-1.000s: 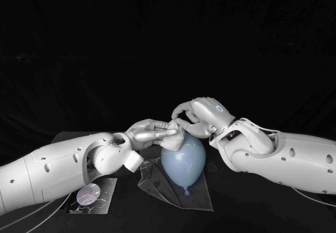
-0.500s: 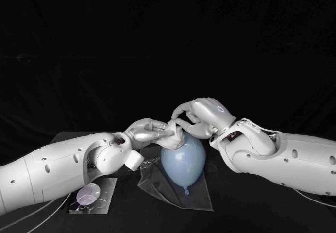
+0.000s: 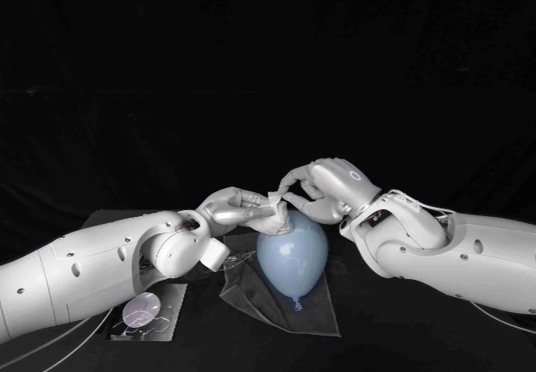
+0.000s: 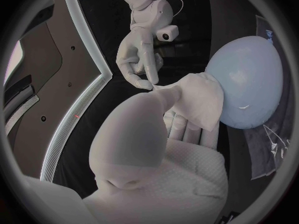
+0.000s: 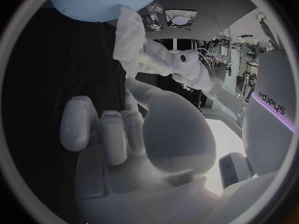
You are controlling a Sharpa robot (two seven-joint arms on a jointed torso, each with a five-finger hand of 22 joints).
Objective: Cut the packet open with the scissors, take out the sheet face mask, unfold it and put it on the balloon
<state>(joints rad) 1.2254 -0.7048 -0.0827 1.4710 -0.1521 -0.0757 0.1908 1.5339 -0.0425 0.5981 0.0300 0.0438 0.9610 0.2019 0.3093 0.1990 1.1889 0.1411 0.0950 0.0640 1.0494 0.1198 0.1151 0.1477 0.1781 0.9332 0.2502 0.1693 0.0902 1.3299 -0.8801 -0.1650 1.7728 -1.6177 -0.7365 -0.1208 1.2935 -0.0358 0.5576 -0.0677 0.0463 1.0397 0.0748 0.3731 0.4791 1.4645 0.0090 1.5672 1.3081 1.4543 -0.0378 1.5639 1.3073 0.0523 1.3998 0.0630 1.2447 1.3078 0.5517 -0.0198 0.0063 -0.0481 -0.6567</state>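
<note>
Both pinching the folded mask (image 4: pixel 199 102) at the balloon (image 3: pixel 293 260) top, left hand (image 3: pixel 237 213) and right hand (image 3: pixel 316 190) look set to spread it.

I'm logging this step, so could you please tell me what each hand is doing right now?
Left hand: holding the face mask.
Right hand: pinching a corner of the face mask.
</note>
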